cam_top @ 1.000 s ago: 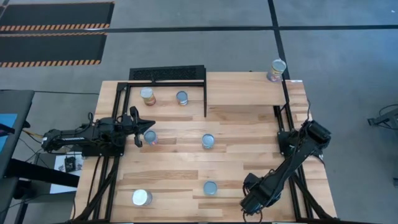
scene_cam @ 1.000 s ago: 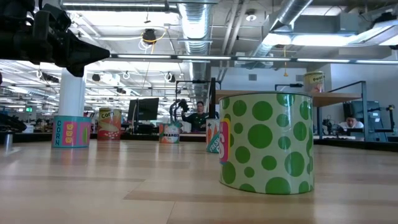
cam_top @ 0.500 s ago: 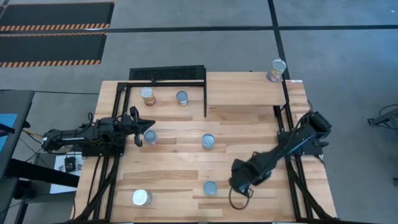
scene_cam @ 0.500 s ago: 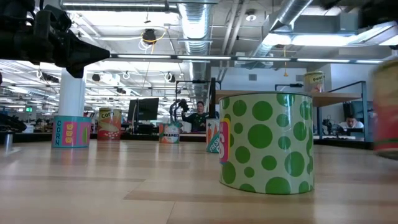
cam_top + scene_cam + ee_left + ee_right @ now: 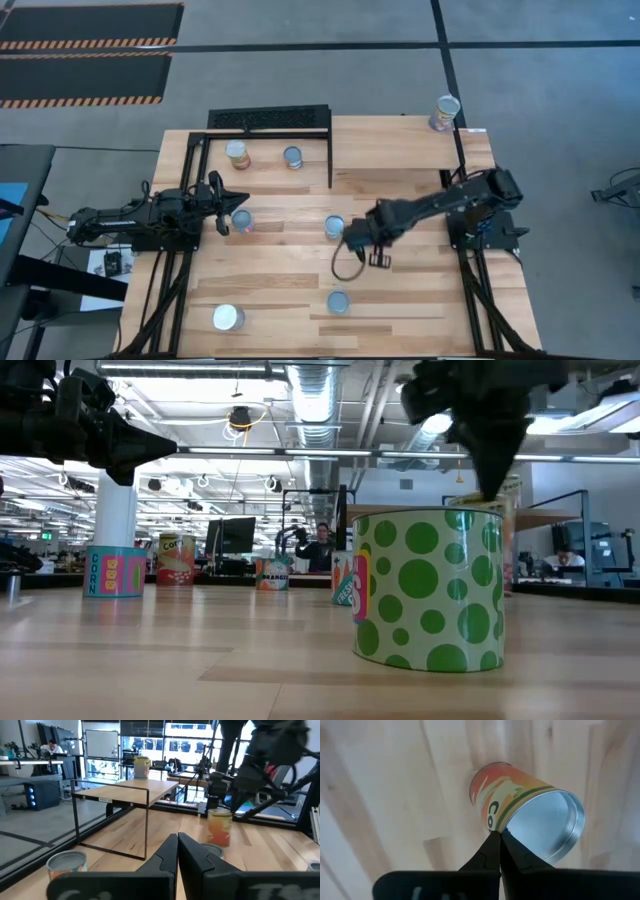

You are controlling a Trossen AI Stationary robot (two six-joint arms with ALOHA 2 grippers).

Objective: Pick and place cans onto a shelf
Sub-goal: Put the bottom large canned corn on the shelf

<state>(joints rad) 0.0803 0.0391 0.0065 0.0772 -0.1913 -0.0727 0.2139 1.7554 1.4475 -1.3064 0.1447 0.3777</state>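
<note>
Several cans stand upright on the wooden table. An orange-labelled can [image 5: 334, 227] [image 5: 540, 820] with a silvery top stands mid-table. My right gripper [image 5: 362, 243] [image 5: 496, 836] hangs shut just beside and above it, pointing down and touching nothing; in the low view my right gripper [image 5: 490, 490] shows behind the green-dotted can [image 5: 428, 590]. My left gripper [image 5: 238, 203] [image 5: 177, 840] waits shut and level at the left edge, over another can [image 5: 242, 221]. One can [image 5: 445, 110] stands on the shelf [image 5: 400, 140].
Two cans [image 5: 237, 153] [image 5: 292, 156] stand at the far left, inside a black wire frame [image 5: 270, 122]. Near the front edge are a blue-topped can [image 5: 338, 301] and a white-topped can [image 5: 228, 317]. Bare wood lies between the middle can and the shelf.
My right gripper has swung from the table's near right corner toward the far edge and the left, up to the orange-labelled can in the middle, rolling about its own axis on the way. No can has moved.
</note>
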